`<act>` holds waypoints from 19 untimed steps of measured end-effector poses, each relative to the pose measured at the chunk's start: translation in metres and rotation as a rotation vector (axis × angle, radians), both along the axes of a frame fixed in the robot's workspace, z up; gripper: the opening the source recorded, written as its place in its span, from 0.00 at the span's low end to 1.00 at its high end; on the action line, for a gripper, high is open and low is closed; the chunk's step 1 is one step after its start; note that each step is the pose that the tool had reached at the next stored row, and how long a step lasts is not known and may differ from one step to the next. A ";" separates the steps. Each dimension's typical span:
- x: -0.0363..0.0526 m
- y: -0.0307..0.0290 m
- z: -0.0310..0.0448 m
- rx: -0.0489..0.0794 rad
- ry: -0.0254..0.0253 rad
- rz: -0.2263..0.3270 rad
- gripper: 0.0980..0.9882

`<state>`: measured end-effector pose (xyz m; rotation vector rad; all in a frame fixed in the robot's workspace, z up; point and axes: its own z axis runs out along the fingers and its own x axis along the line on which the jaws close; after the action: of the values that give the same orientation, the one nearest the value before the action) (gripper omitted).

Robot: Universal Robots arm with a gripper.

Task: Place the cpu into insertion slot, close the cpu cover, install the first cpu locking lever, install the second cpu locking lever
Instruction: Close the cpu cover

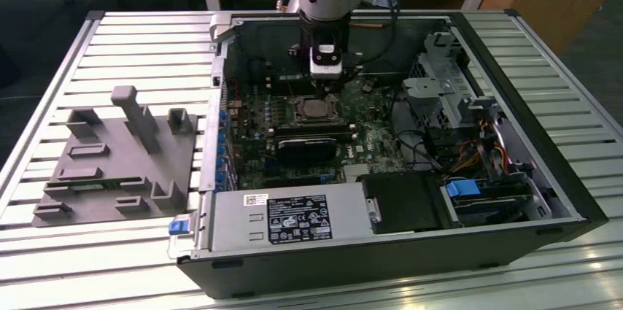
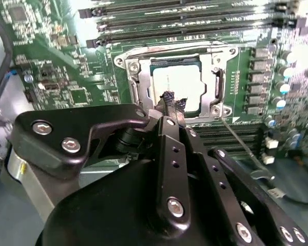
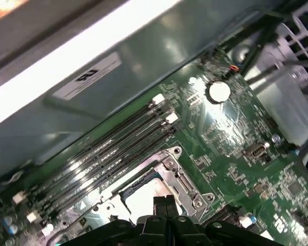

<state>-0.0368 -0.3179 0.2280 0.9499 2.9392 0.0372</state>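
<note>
Slatted metal forms the table, and an open computer case lies on it toward the exterior view's right edge, with a grey moulded fixture near the opposite edge. Inside the case, the cpu lies flat in the insertion slot, near the middle of the motherboard and just beside the long memory slots. The cpu cover looks lowered around the chip, whose bright top shows through the cover's window.

The gripper hangs right over the near edge of that window. Its fingers are drawn narrow, tip to tip, with nothing visible between them. A thin wire lever runs out from the slot's corner across the board and seems to stand free rather than tucked down.

The chip looks light, stiff and slick-topped, and fragile underneath, so any hold belongs on its edges. The cover is thin springy metal, best pressed at its rim. The lever is a slim rod, likely to slip off narrow tips.
</note>
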 end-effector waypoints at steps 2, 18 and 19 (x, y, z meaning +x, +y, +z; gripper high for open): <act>0.0000 0.0000 -0.0001 -0.002 0.0000 0.036 0.00; 0.0000 0.0000 -0.0012 -0.017 0.0001 0.327 0.00; 0.0000 0.0000 -0.0013 -0.018 0.0001 0.345 0.00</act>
<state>-0.0369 -0.3179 0.2267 0.4306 3.0585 0.0248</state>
